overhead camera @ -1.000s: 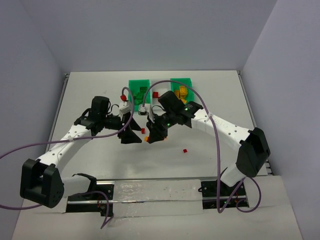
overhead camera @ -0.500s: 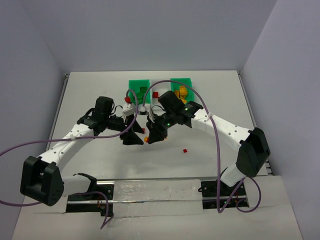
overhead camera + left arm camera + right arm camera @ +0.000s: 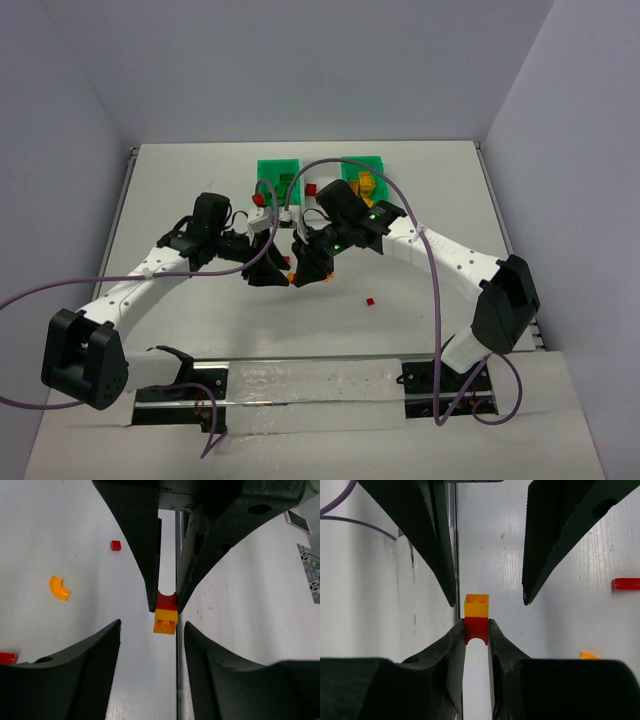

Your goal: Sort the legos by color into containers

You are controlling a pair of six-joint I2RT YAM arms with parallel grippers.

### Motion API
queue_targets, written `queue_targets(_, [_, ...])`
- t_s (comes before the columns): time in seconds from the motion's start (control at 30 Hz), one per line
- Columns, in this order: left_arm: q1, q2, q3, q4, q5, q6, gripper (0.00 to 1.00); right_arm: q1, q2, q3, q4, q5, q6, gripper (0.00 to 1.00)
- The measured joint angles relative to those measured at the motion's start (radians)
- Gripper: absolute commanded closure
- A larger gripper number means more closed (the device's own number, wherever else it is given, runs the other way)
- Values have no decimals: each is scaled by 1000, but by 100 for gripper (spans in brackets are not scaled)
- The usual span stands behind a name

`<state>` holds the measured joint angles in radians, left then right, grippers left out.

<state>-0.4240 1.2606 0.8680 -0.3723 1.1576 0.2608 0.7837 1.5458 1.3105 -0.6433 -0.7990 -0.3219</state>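
My right gripper [image 3: 476, 625] is shut on a small red arch brick [image 3: 476, 630], and an orange brick [image 3: 476, 605] is stuck to that brick's free end. It holds the pair above the table's middle [image 3: 292, 277]. My left gripper [image 3: 152, 629] faces it, open. Its fingertips [image 3: 116, 630] stand on either side of the orange brick [image 3: 165, 621] with a gap on both sides. The containers sit at the back: a green bin [image 3: 277, 170], a white bin [image 3: 320, 182] and a green bin [image 3: 362, 165] that holds orange legos [image 3: 364, 184].
Loose legos lie on the table: a red bit [image 3: 369, 300] right of the grippers, an orange curved piece [image 3: 59, 588], and a flat red piece [image 3: 626, 584]. A purple cable [image 3: 300, 175] loops over the bins.
My left gripper has moved right, up to the right gripper, and its jaws have narrowed around the orange brick. The right gripper has kept still with its bricks.
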Motion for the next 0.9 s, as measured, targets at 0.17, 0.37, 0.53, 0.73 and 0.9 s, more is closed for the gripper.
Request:
queue_targets(0.17, [0, 0, 0, 18, 0, -16, 53, 0, 0, 0, 0, 0, 3, 100])
queue_targets(0.37, [-1, 0, 0, 25, 5, -25, 64, 0, 1, 0, 0, 1, 11, 100])
queue_targets(0.53, [-3, 0, 0, 24, 15, -31, 90, -3, 2, 0, -3, 11, 11, 100])
queue_targets(0.73, [-3, 0, 0, 23, 4, -32, 100, -30, 10, 0, -5, -6, 19, 100])
queue_targets(0.9, [24, 0, 0, 14, -15, -28, 100, -135, 21, 1, -6, -41, 20, 100])
